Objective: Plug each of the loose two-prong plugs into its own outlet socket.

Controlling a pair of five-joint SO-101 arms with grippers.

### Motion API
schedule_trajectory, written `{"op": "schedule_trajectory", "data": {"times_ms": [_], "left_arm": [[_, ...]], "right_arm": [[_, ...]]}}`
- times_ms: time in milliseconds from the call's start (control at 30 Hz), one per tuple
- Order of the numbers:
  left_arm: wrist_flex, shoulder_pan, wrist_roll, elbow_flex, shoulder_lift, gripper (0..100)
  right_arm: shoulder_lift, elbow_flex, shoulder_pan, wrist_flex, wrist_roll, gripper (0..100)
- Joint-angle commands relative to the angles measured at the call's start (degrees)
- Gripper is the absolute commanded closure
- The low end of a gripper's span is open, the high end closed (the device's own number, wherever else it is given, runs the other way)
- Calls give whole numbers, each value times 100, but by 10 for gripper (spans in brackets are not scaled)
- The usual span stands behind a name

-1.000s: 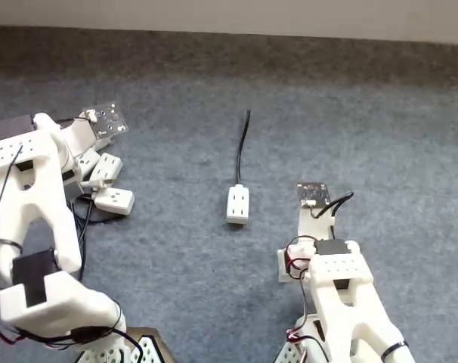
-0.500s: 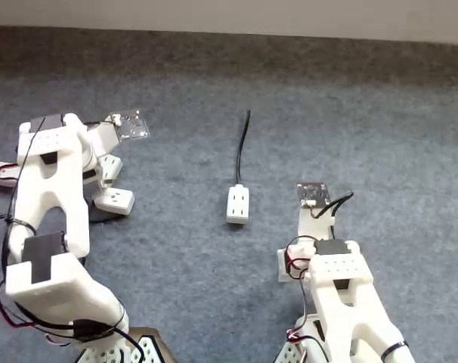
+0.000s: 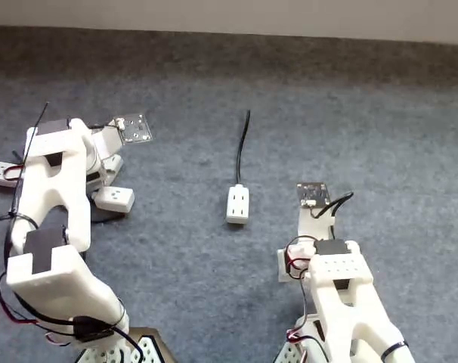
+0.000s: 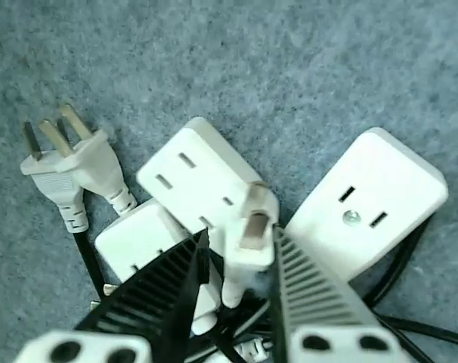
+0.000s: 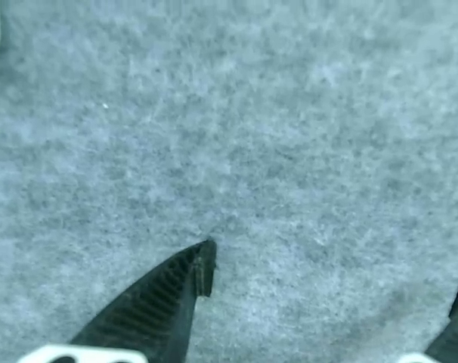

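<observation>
While agape, left claw [image 4: 240, 237] astride white plug [image 4: 251, 213]

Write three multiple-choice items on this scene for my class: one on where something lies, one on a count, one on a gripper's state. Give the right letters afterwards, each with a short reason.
1. The outlet socket on the black cord lies:
A. inside a box
B. alone on the carpet
C. on a shelf

2. How many prongs does the loose plug show?
A. none
B. three
C. two

3. The right gripper is:
A. open over bare carpet
B. shut on a plug
C. shut on a socket

Answers:
1 B: the high view shows it lying by itself on the grey carpet.
2 C: two flat prongs stick out of it in the left wrist view.
3 A: its jaws stand wide apart with carpet alone between them.
</observation>
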Motion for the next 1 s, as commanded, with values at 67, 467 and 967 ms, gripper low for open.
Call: {"op": "schedule_trajectory", "data": {"times_ms": [67,467,967], "left_arm": [[-176,4,-2963,-57,-57,985],[2277,532,-2963,-31,-2659,994],[3842,3653,-1160,3020,-5921,994]], "right_arm": [[119,-66,31,-163,62,535],[119,-66,31,-268,44,535],[119,-66,31,-277,53,535]]}}
